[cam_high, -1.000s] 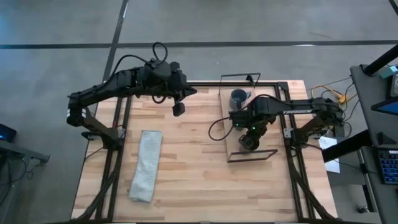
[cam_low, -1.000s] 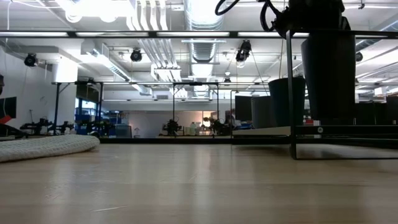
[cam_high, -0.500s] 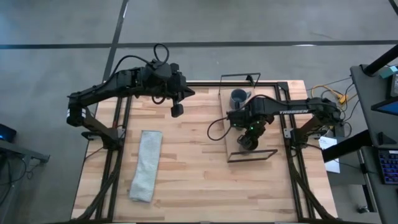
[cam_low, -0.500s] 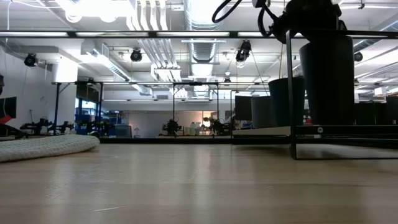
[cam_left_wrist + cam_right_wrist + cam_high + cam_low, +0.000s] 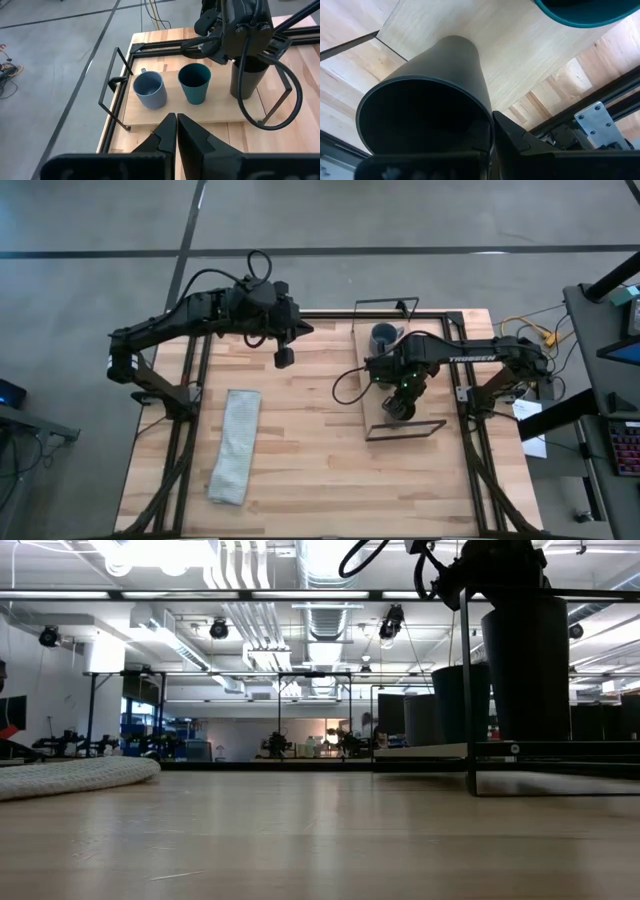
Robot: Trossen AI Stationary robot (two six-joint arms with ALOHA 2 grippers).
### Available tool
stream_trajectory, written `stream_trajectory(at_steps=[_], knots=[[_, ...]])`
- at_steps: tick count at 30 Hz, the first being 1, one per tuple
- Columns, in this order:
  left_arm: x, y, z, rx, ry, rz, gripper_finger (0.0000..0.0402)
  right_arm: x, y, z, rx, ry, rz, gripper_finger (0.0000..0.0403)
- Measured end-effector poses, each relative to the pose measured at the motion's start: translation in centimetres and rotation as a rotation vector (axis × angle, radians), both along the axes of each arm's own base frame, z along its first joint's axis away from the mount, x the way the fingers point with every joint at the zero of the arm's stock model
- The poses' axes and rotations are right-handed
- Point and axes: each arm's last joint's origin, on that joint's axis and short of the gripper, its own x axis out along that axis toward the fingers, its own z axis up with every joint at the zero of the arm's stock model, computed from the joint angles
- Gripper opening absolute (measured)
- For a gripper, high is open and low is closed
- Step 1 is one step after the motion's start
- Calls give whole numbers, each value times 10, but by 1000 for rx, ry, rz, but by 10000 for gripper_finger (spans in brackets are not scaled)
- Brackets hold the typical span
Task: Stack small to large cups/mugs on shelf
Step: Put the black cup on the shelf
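Since a second ago the right arm has drawn slightly toward the shelf's (image 5: 372, 385) middle, carrying the dark cup (image 5: 246, 76) with it; the left arm has barely shifted.

Beyond the table (image 5: 310, 450), the low view looks into a large hall with white ducts and ceiling lights, dark racks and benches far back. All around the table lies grey floor with dark seams. The tabletop is pale planking on a black frame.

Well apart from the shelf, toward the table's left side, a long grey cloth (image 5: 234, 444) lies flat.

The shelf sits on the table's right half, its long axis running front to back, with black wire ends.

Above the shelf's front part, the right gripper (image 5: 400, 395) is pinched shut on the rim of the dark cup, one finger (image 5: 512, 140) outside the wall. That cup stands upright, mouth up, tapering toward its base; whether the base touches the shelf I cannot tell.

On the shelf's middle stands the green cup (image 5: 194, 83), upright and mouth up, just beside the dark one.

At the shelf's back end stands the mug (image 5: 384, 337), upright, its handle toward the table's right edge.

Away from the shelf, over the table's back edge, the left gripper (image 5: 284, 357) hangs with its fingers (image 5: 167, 131) pressed together on nothing.
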Motion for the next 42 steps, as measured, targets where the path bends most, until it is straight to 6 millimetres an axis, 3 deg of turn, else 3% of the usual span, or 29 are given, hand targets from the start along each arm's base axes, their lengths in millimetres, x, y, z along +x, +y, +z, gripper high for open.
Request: stream_trajectory(at_steps=[42], knots=[[0,0,0,1,5,-1,0,5,-2,-1,-57,-54,-10,9]])
